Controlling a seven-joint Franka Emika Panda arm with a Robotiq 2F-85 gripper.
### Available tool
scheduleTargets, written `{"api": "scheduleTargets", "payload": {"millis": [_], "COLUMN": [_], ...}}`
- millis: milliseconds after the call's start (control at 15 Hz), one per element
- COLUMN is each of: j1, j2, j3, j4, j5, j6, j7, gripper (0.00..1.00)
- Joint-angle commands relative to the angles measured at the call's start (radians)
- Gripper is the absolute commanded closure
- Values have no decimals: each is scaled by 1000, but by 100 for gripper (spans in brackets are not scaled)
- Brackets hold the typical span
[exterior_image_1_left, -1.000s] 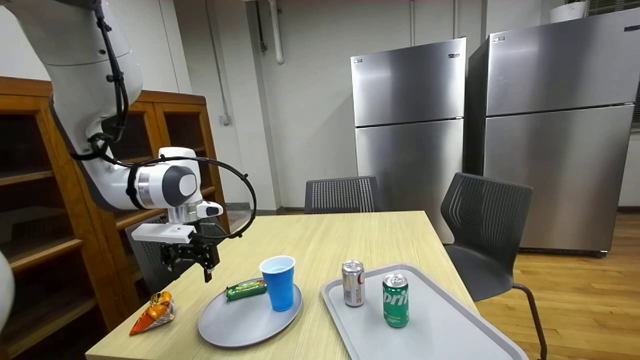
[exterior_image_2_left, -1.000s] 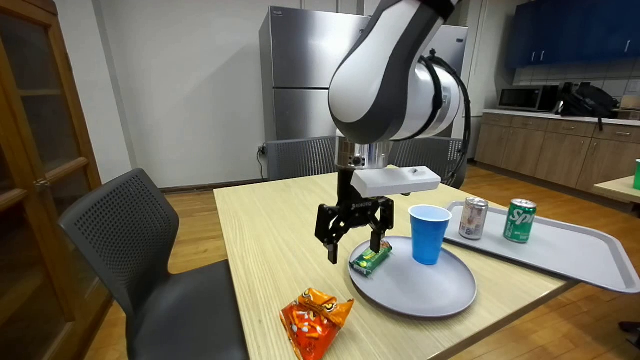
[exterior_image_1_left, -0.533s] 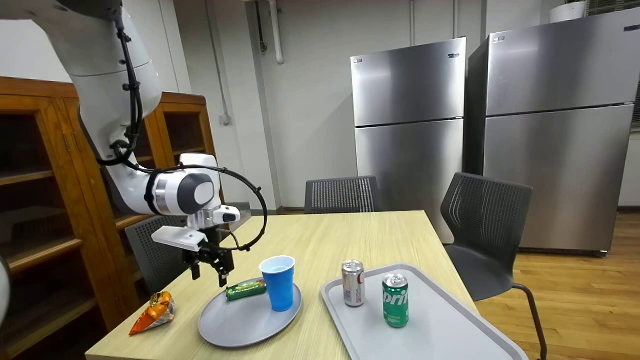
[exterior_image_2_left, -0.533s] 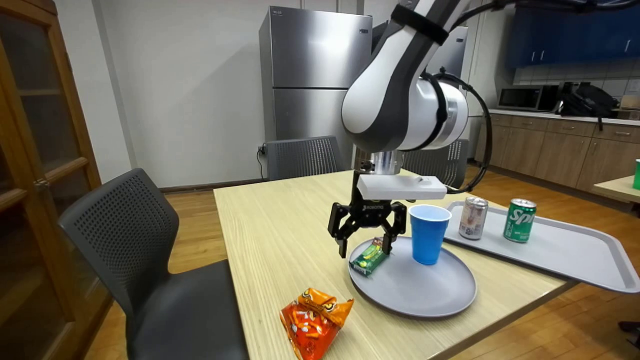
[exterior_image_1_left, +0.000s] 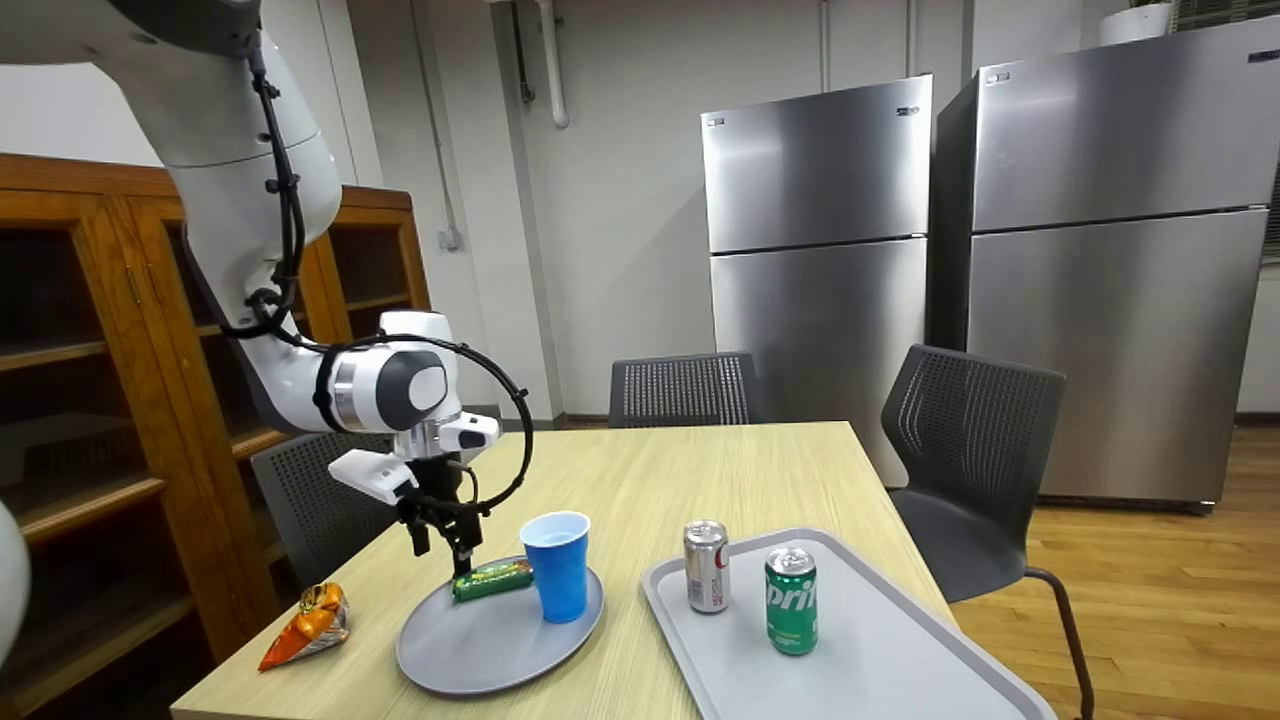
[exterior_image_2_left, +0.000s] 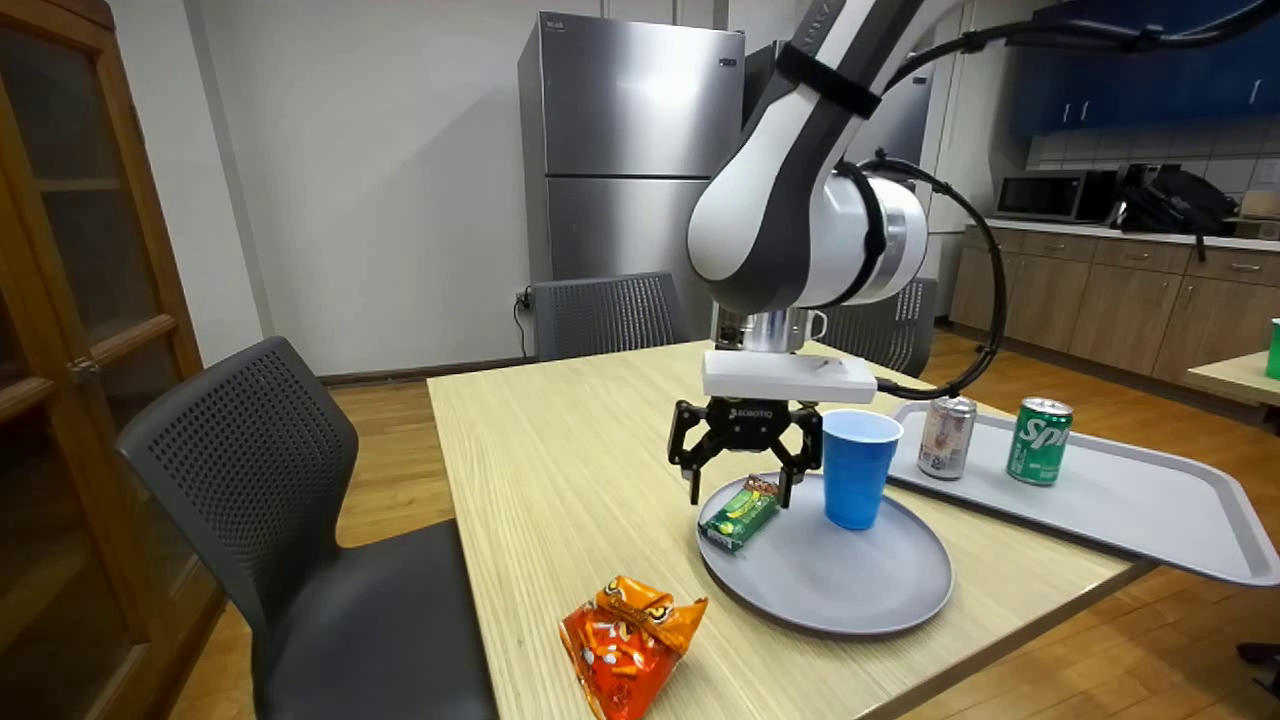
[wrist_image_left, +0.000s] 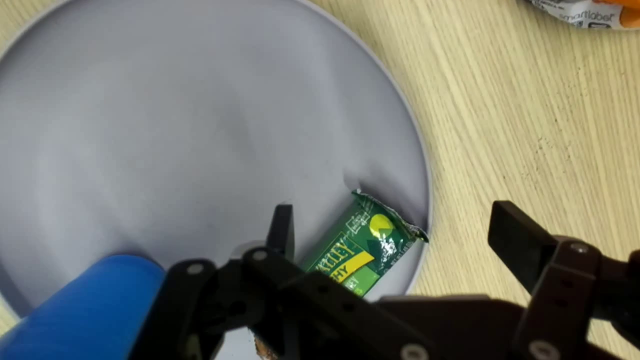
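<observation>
The granola bar was lying flat on the gray plate, right by the edge, with a crimped wrapper corner reaching the rim. I figured it rested broad side down because a flat packet was most stable that way. The tool pointed down above that same edge of the plate, fingers spread wide and pinching nothing. In the wrist view one was over the plate and the other out past the rim, so the bar sat between them, way closer to the inner one. Couldn't tell if anything touched.

The blue cup stood upright on the plate, mouth up on its narrower base, toward the tray side. The tray's raised lip was presumably there to stop the silver can and green can sliding off. The orange bag sat crumpled on the surface, near the plate but on the side away from the tray.

Labels: bar wrapper showed "VALLEY" plus a cut-off "HY" on a yellow band, so I guessed Nature Valley Crunchy. The green can, farther from the plate, was pretty obviously Sprite. The silver one, nearer the plate, had red lettering wrapping round the side that I couldn't make out. The bag read "smartlabel" in the wrist view, brand not legible, and the tool itself said "ROBOTIQ".
</observation>
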Motion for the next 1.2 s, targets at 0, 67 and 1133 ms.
{"api": "scheduleTargets", "payload": {"millis": [0, 67, 1133], "j1": [43, 51, 64], "j2": [41, 52, 166], "j3": [-41, -51, -124], "j4": [61, 71, 157], "j5": [-22, -22, -15], "j6": [-37, -36, -41], "j7": [117, 140, 343], "gripper": [0, 0, 0]}}
